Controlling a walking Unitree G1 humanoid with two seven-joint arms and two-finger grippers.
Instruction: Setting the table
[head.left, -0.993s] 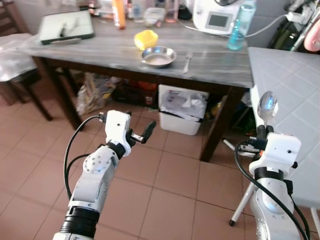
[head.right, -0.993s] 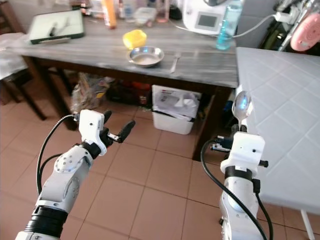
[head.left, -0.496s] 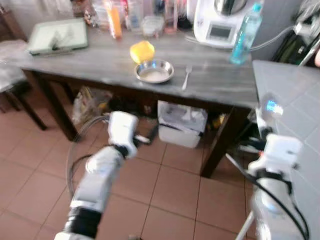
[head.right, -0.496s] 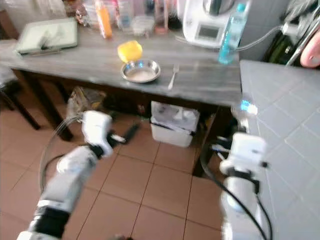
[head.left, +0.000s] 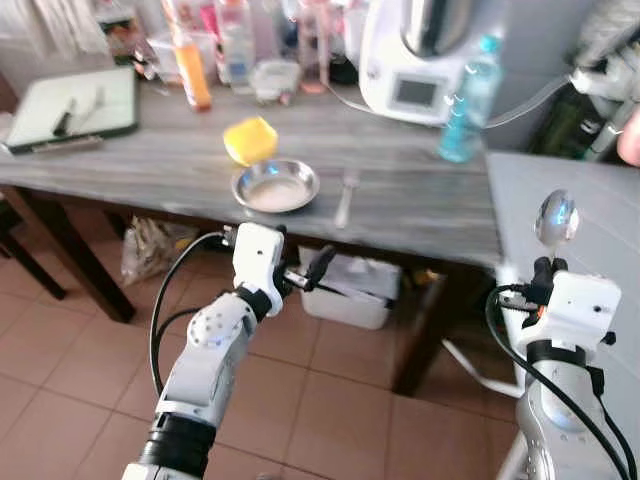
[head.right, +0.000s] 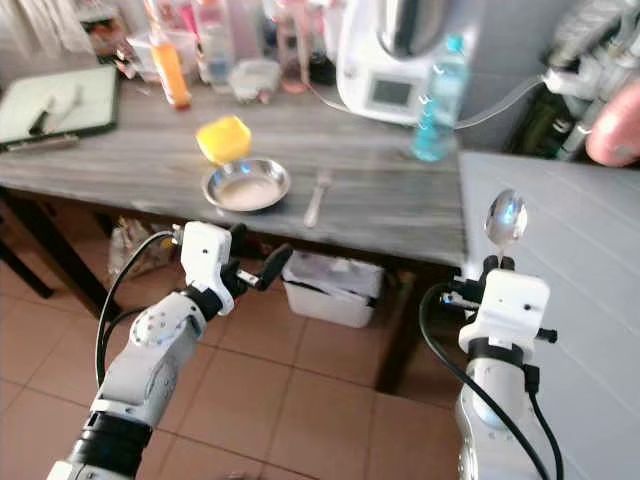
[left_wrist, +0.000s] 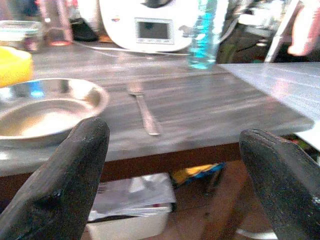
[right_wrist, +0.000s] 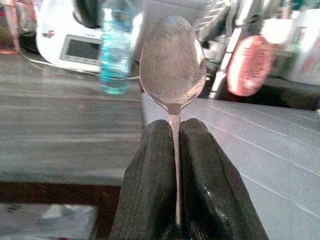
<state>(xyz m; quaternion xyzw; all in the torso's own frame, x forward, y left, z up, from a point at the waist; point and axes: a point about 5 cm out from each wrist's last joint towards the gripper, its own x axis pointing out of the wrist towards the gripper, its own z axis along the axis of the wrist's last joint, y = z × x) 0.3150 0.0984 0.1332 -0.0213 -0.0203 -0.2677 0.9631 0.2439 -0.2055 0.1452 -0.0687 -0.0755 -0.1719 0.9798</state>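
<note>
1. My right pincer (right_wrist: 176, 165) is clamped on a spoon (right_wrist: 173, 65), fingers pressed together around the handle with the bowl standing upright above the fingertips.
2. I see that pincer raised over the edge of the pale tiled bench (head.right: 590, 290), just beside the corner of the grey wooden bench (head.left: 400, 205).
3. My left pincer (head.left: 305, 272) is spread wide and holds nothing; in its wrist view the two black fingers (left_wrist: 65, 185) stand far apart.
4. It hangs just short of the front edge of the grey bench, pointing toward it.
5. Straight ahead of the left pincer and slightly below it, a steel bowl (head.left: 275, 186) sits on the bench, with a fork (head.left: 345, 197) lying near it on the side toward the right pincer.
6. A yellow object (head.left: 250, 140) touches the bowl's far rim.
7. Farther back from the left pincer I see a white kitchen appliance (head.left: 415, 55) and a blue water bottle (head.left: 467, 100) beside it.
8. Beneath the bench, just beyond the left pincer, stands a white bin (head.left: 355, 295).
</note>
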